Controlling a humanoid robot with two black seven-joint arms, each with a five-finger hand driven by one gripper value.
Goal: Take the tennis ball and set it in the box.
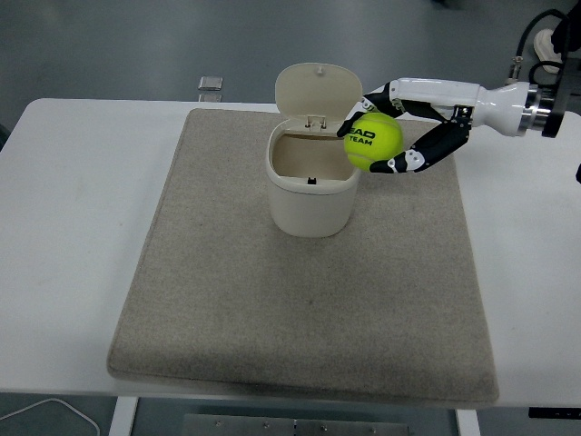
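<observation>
My right hand (397, 127) reaches in from the right edge and is shut on a yellow-green tennis ball (374, 143). The ball hangs in the air at the right rim of the box (311, 202), a cream bin with its hinged lid (319, 91) standing open at the back. The bin's inside shows nothing in it. My left hand is out of the picture.
The bin stands on a beige mat (309, 300) that covers most of the white table (73, 227). A small grey object (211, 84) lies at the table's far edge. A white cable (54, 411) shows below the near left corner.
</observation>
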